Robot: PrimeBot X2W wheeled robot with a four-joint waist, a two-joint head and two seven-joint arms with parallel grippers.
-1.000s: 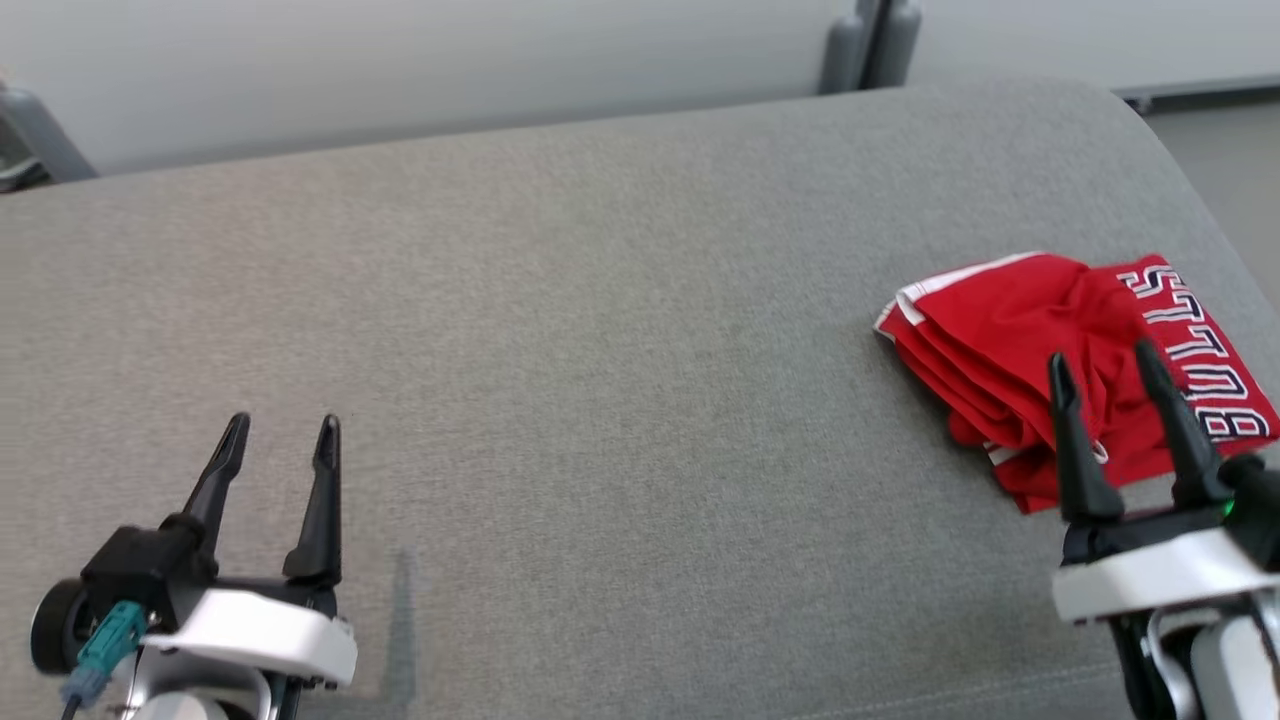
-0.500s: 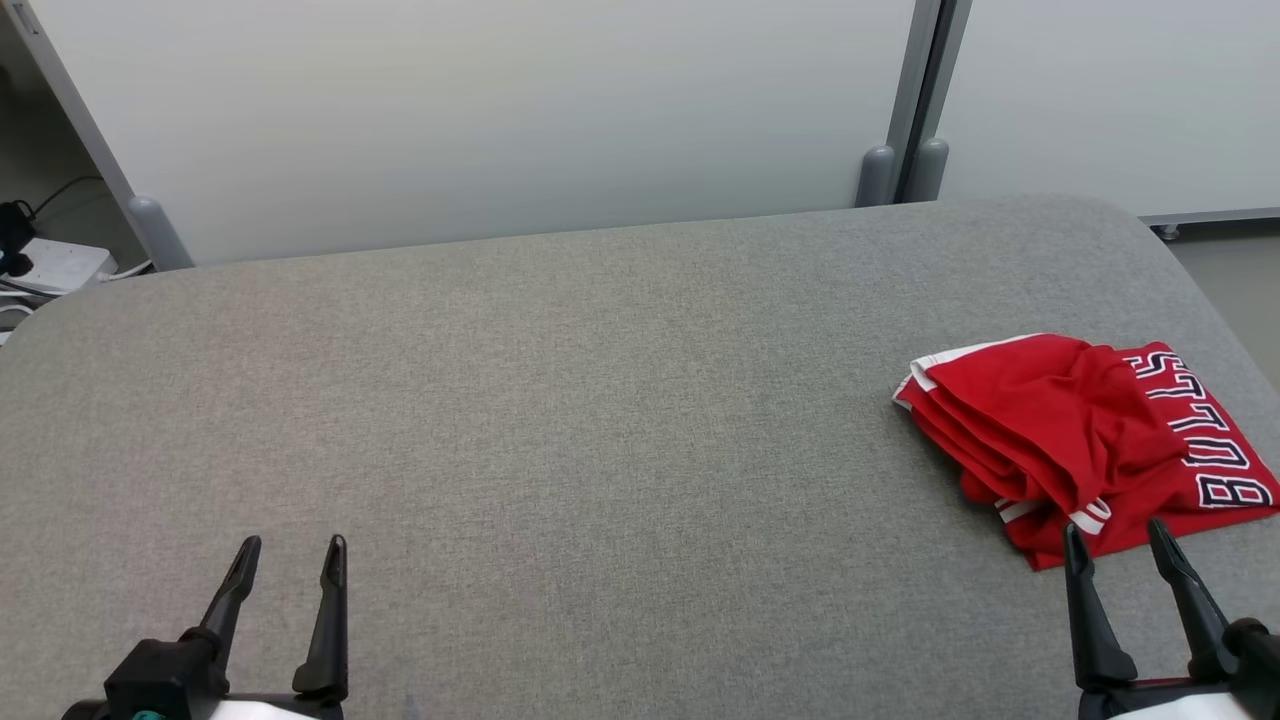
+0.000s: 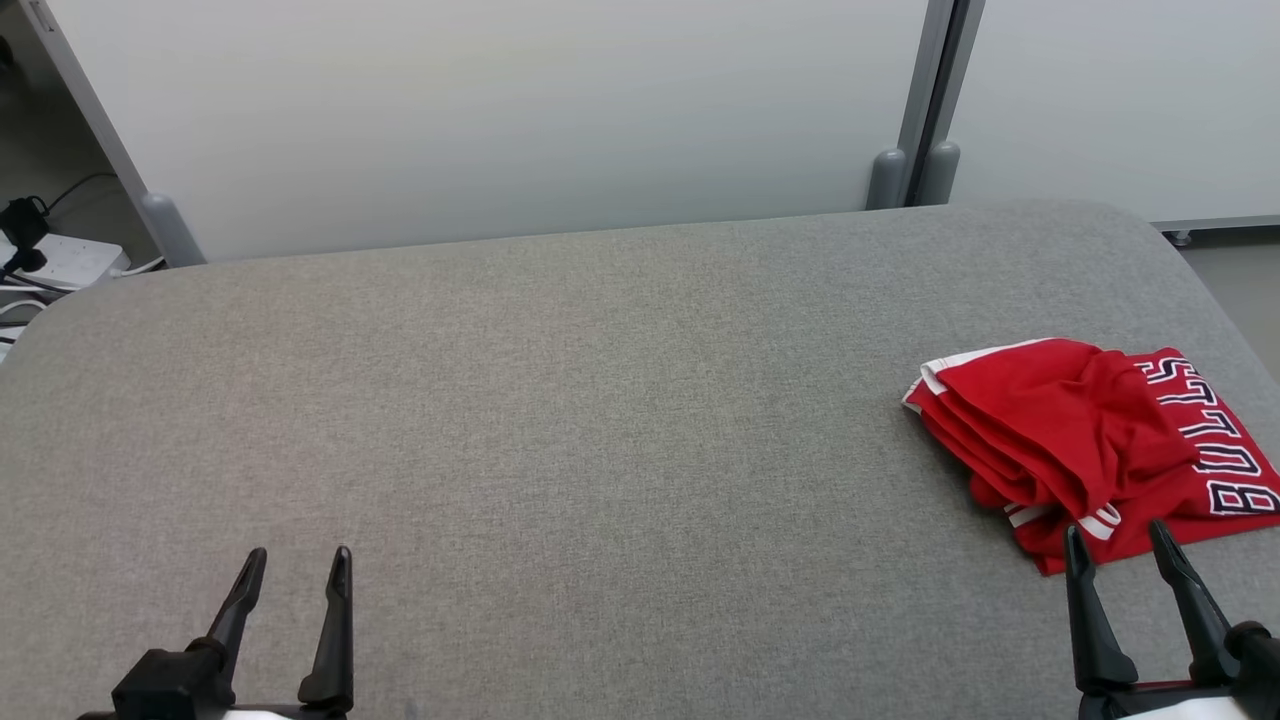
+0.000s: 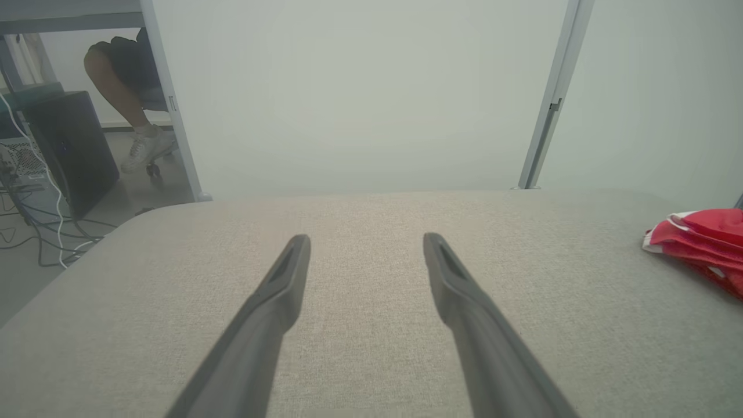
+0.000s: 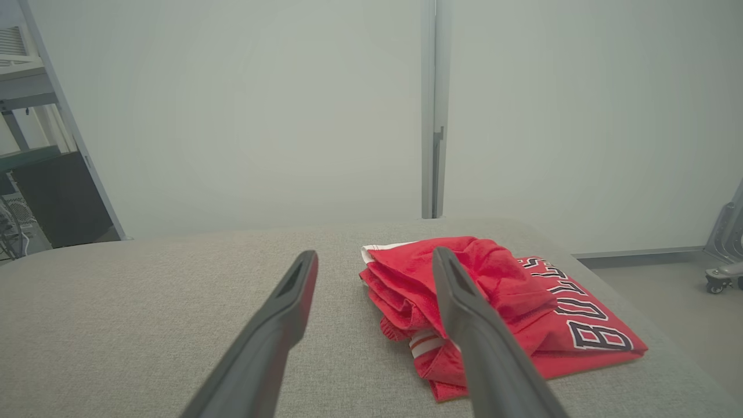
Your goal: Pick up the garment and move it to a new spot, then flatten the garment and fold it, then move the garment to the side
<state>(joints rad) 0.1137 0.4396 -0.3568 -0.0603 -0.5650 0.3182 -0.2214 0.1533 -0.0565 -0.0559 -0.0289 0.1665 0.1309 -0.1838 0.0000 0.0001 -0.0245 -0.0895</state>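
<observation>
In the head view, a grey fabric-covered padded top (image 3: 600, 400) is seen, backed by pale partition panels (image 3: 500, 110). A red folded garment (image 3: 1080, 440) with white trim and dark-and-white lettering is laid by the right edge of the top, towards its near right corner. The left gripper (image 3: 300, 552) is held over the near left part, its two dark fingers spread wide with nothing between them. The right gripper (image 3: 1116, 528) is held by the garment's near edge, equally wide and empty; contact cannot be judged.

In the left wrist view, bare grey fabric is framed between the parted fingers, and a person's leg (image 4: 113, 81) is seen beyond the far left corner.

In the right wrist view, the garment is seen ahead, partly covered by one finger, with nothing gripped.
</observation>
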